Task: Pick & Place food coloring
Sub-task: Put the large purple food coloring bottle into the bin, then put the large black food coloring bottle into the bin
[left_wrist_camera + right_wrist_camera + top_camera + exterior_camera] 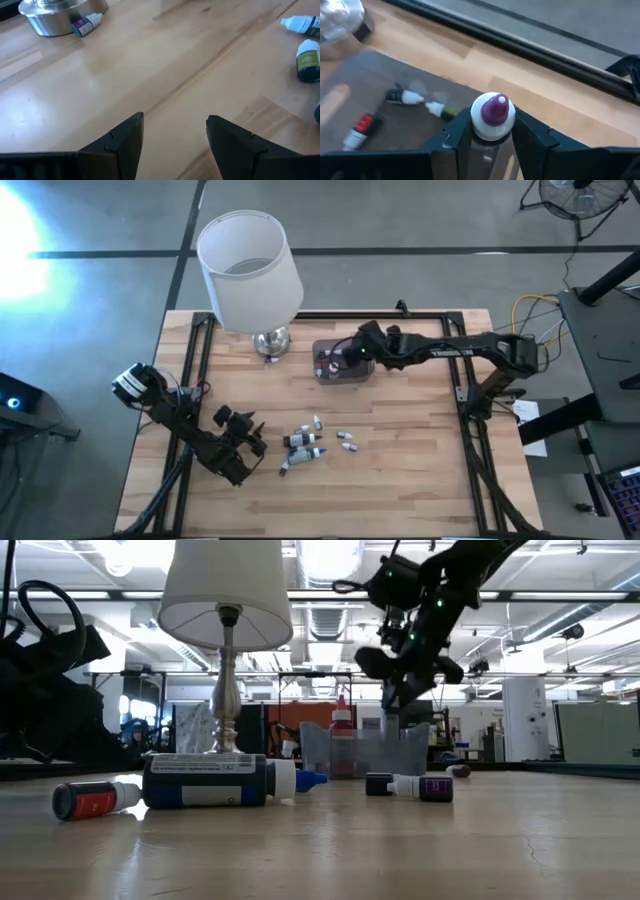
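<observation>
At the left side of the bench (420, 490), near its front edge, the left gripper (243, 432) waits low over bare wood with its fingers partly open and nothing between them, pointed toward the loose food coloring bottles (308, 443), probably so it stays clear while the other arm works. Those bottles lie on their sides in a small scatter at the middle of the bench toward the front edge, red, blue and dark bodies mixed, still to be collected. One more small bottle (86, 24) lies against the chrome base of the lamp (250, 268) by the bench's back edge. Just right of the lamp, near the back edge, sits the translucent grey box (343, 363), with a few bottles already lying in it, which marks it as the likely drop place. The right gripper (490, 131) hangs over that box, its two fingers pinching a bottle with a purple tip (493, 116) by the body, cap pointing back toward the wrist. Held above the box like this, it looks ready to be released inside.
</observation>
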